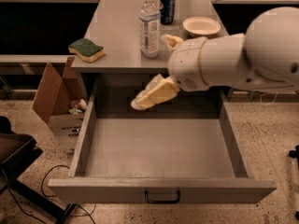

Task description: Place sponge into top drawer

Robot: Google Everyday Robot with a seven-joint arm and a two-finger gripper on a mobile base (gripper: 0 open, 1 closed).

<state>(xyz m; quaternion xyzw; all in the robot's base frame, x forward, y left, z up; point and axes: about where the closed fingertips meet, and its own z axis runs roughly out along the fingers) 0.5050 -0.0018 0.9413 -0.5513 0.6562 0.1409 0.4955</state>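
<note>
The sponge, dark green on top with a yellow base, lies at the front left corner of the grey counter. The top drawer is pulled fully open below the counter, its dark handle at the front's centre; nothing lies inside it. My pale yellow gripper hangs over the back of the open drawer, just below the counter's front edge, to the right of and below the sponge. It holds nothing that I can see. The white arm reaches in from the right.
A clear water bottle, a dark soda can and a white bowl stand on the counter. An open cardboard box sits on the floor left of the drawer. A black chair base and cables lie at the lower left.
</note>
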